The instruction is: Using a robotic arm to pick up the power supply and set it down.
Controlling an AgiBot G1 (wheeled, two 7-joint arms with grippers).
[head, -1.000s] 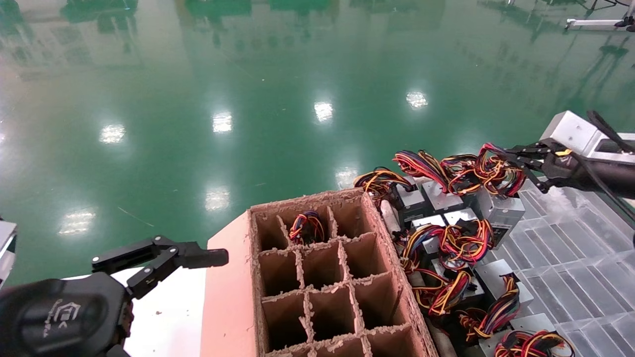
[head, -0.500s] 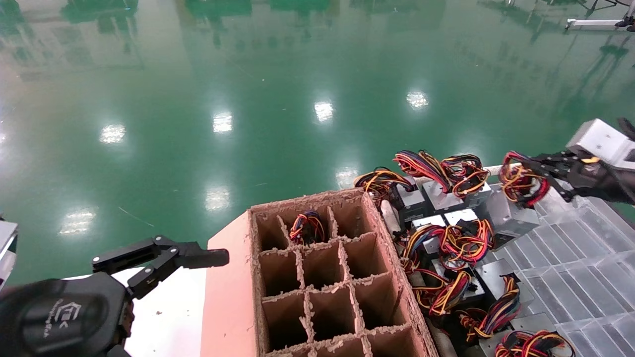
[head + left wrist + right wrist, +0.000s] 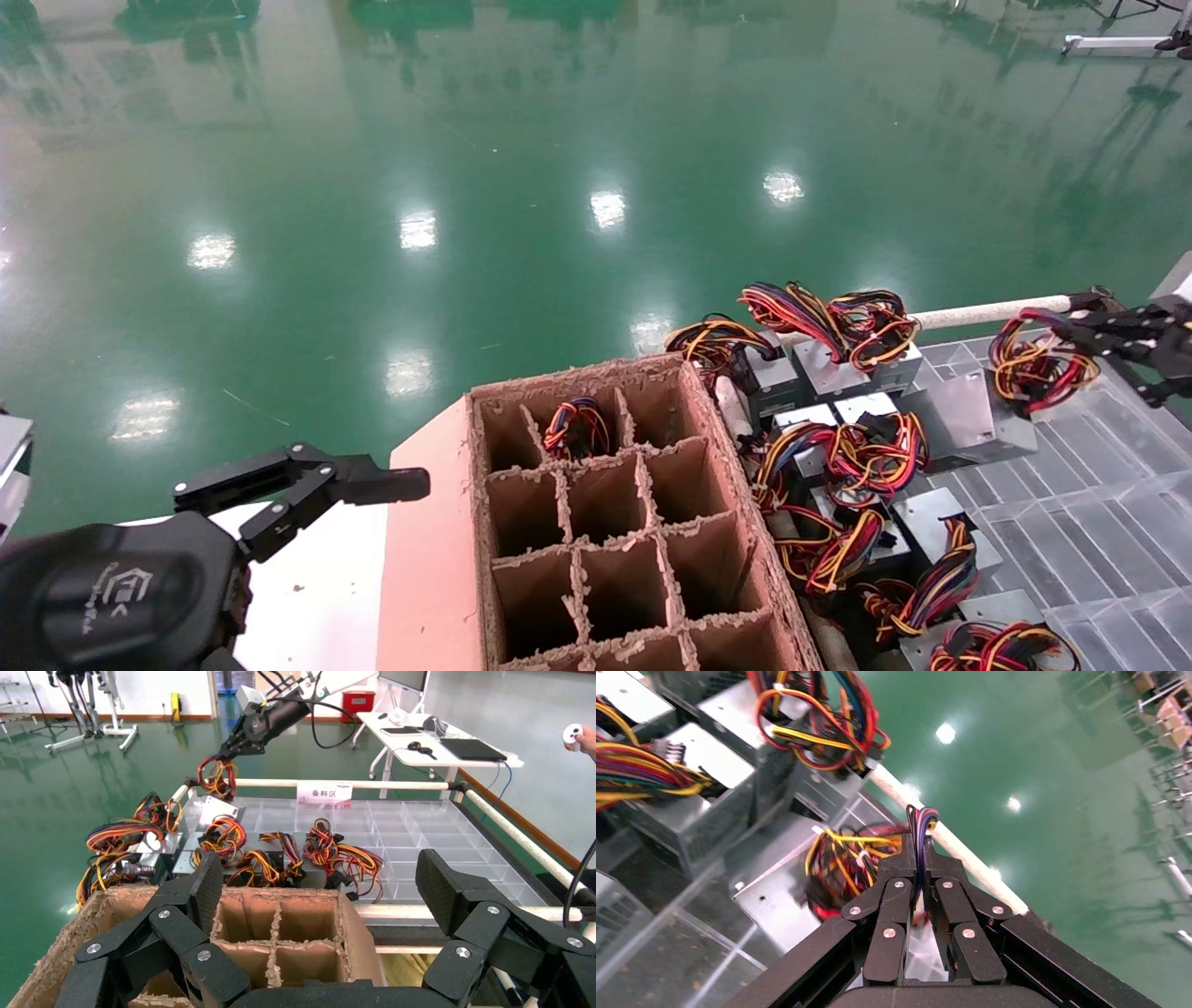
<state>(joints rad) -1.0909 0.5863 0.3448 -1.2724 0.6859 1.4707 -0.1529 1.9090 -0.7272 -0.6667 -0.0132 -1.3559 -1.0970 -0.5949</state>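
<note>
The right end effector (image 3: 1085, 328) pinches the wire bundle (image 3: 1036, 368) of the power supply (image 3: 968, 421), probably because the wires give an easier hold than the smooth box. The supply hangs tilted at the tray's (image 3: 1099, 485) far edge, beside the other supplies. Whether it touches the tray cannot be told. The left end effector (image 3: 307, 489), spread wide, waits idle beside the carton (image 3: 596, 522). The right arm is cut off.

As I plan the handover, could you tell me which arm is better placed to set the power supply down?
The right. The right gripper is shut on the wire bundle of the power supply, over the clear tray. The left gripper is open and empty, beside the cardboard box.
</note>
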